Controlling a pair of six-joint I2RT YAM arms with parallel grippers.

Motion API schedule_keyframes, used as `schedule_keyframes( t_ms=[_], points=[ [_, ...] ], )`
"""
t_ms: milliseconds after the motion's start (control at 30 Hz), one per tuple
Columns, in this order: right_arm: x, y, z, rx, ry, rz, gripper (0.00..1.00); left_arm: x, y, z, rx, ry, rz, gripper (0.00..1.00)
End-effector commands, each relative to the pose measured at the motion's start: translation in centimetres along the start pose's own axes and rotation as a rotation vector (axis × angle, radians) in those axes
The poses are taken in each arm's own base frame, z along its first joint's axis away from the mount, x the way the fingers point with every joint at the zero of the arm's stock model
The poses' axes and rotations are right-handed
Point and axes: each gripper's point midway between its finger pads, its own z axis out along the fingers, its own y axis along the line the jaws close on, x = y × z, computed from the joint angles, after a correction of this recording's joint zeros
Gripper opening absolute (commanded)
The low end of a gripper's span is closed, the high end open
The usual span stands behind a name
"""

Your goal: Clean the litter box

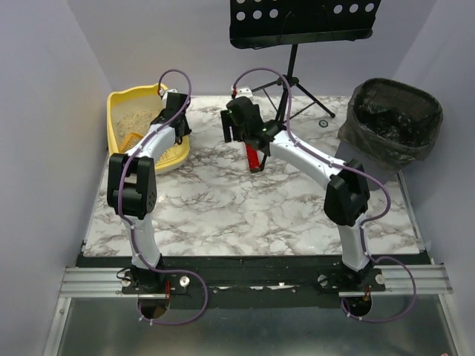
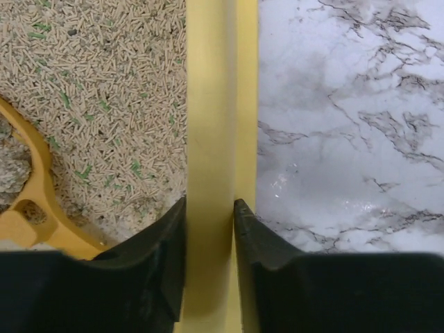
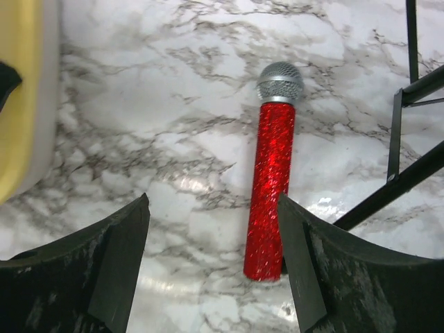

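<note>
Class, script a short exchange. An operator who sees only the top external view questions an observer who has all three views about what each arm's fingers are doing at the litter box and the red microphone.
Operator: From above I cannot see how the left fingers meet the litter box. Are they on it?
Observer: Yes. The left wrist view shows them straddling its side wall. One is on the litter side and one on the table side, and both tips are pressed against the rim.
Operator: And the right fingers?
Observer: They stand wide apart above the red microphone. It lies flat on the table between them, not gripped.
</note>
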Motion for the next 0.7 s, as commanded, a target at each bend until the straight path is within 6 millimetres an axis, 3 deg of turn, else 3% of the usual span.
schedule_keyframes(
  t_ms=[0,33,100,133,200,233,267,333,367,433,467,500,567,667],
  points=[
    [1.3,0.9,-2.8,-0.038,-0.017,-0.053,0.82,5.4,-2.3,-1.3,0.099,0.144,-0.03,0.33],
    [0.1,0.7,-4.6,-0.052,-0.051,-0.03,0.82,5.6,-2.3,-1.7,0.085,0.139,-0.03,0.28],
    [1.2,1.2,-5.9,-0.077,-0.049,-0.007,0.82,7.7,-2.2,-2.6,0.048,0.176,-0.023,0.22],
    [2.4,0.5,-7.2,-0.083,-0.037,-0.005,0.82,7.7,-1.9,-3.2,0.023,0.163,-0.026,0.17],
    [3.3,0.6,-8.8,-0.112,-0.04,0.021,0.82,10.0,-1.9,-4.3,0.008,0.189,-0.013,0.16],
    [5.8,0.0,-9.0,-0.104,-0.001,0.006,0.82,9.9,-2.1,-5.2,0.019,0.173,-0.012,0.16],
    [5.0,-0.3,-10.6,-0.119,-0.03,0.035,0.82,11.3,-1.7,-5.7,0.006,0.19,0.0,0.16],
    [6.5,-0.5,-11.8,-0.131,-0.019,0.043,0.82,12.7,-3.0,-7.6,0.032,0.192,0.006,0.16],
    [7.6,-1.3,-12.9,-0.139,-0.014,0.058,0.82,14.5,-2.9,-8.3,0.024,0.214,0.028,0.16],
    [7.9,-1.3,-14.2,-0.186,-0.031,0.099,0.87,16.3,-3.6,-9.6,0.028,0.226,0.028,0.16],
    [9.6,-1.6,-14.3,-0.2,-0.013,0.091,0.9,18.1,-4.4,-11.1,0.049,0.242,0.06,0.16],
    [8.3,-1.2,-16.0,-0.271,-0.061,0.108,0.9,18.7,-4.4,-11.6,0.039,0.24,0.055,0.16],
    [8.3,-1.2,-17.1,-0.315,-0.087,0.12,0.98,20.8,-4.7,-13.2,0.014,0.256,0.001,0.16],
    [7.8,-1.2,-19.5,-0.391,-0.125,0.132,1.0,21.9,-5.3,-14.8,0.021,0.266,-0.073,0.16]
  ],
)
